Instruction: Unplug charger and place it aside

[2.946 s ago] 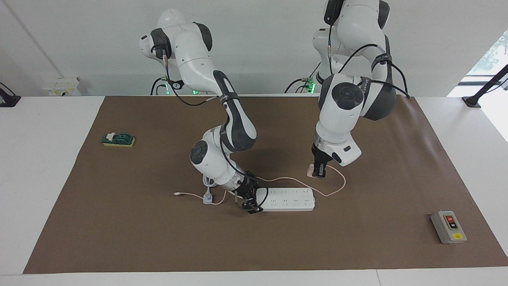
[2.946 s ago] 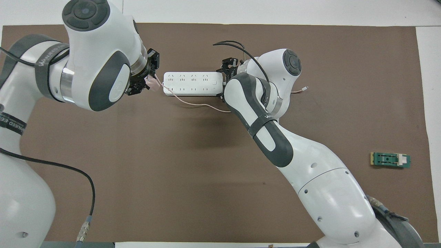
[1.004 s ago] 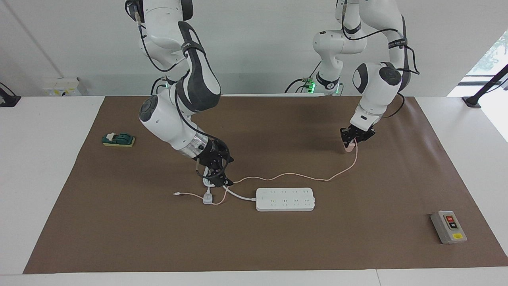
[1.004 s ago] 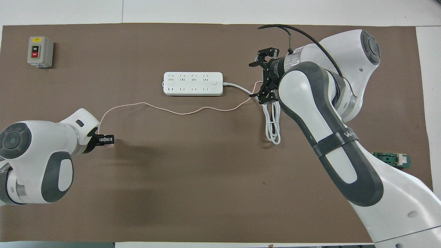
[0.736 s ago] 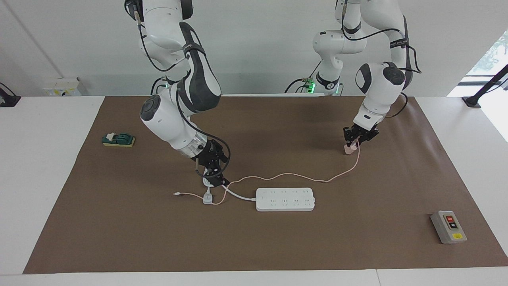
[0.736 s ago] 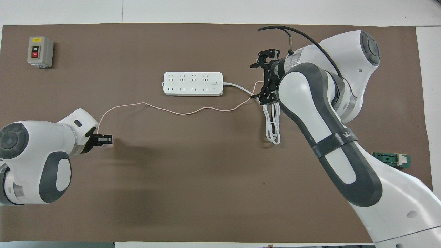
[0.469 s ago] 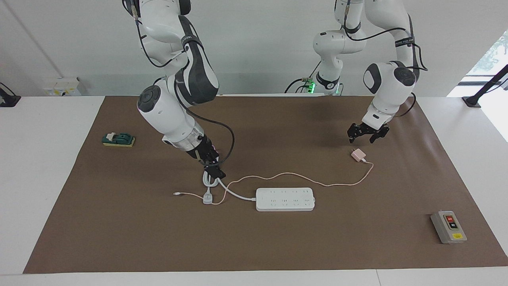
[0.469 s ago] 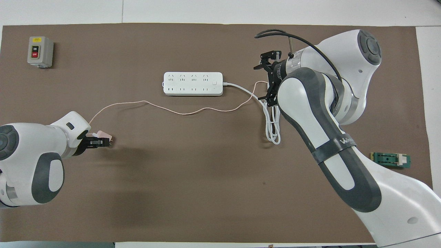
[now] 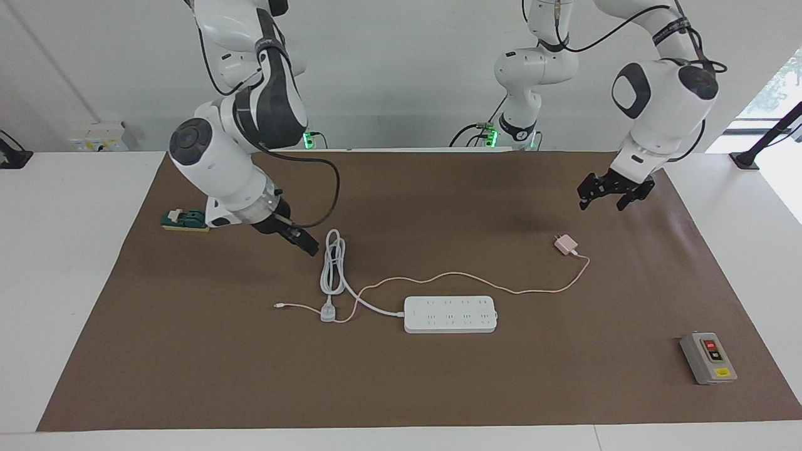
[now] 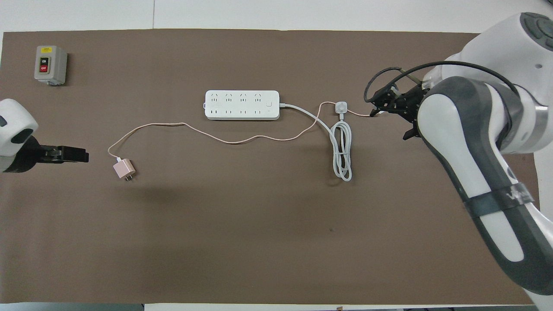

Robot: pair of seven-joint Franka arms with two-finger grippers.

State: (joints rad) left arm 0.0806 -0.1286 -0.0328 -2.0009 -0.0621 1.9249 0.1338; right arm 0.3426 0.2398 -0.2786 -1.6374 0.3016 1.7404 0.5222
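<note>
The charger (image 9: 566, 244) is a small pale-pink cube. It lies unplugged on the brown mat, nearer to the robots than the white power strip (image 9: 450, 314) and toward the left arm's end; it also shows in the overhead view (image 10: 124, 169). Its thin pink cable (image 9: 463, 275) trails past the strip. My left gripper (image 9: 601, 202) is open and empty, raised over the mat apart from the charger; it also shows in the overhead view (image 10: 71, 154). My right gripper (image 9: 305, 242) is open and empty beside the coiled white cord (image 9: 332, 263).
The grey-white plug (image 9: 328, 311) of the strip's thick cord lies by the pink cable's free end. A grey switch box (image 9: 708, 357) sits at the left arm's end, farther from the robots. A green block on a yellow pad (image 9: 187, 220) sits at the right arm's end.
The left gripper let go of the charger, which now lies on the mat, and has risen away from it. The right gripper has drawn back from the power strip and cord coil toward its own end.
</note>
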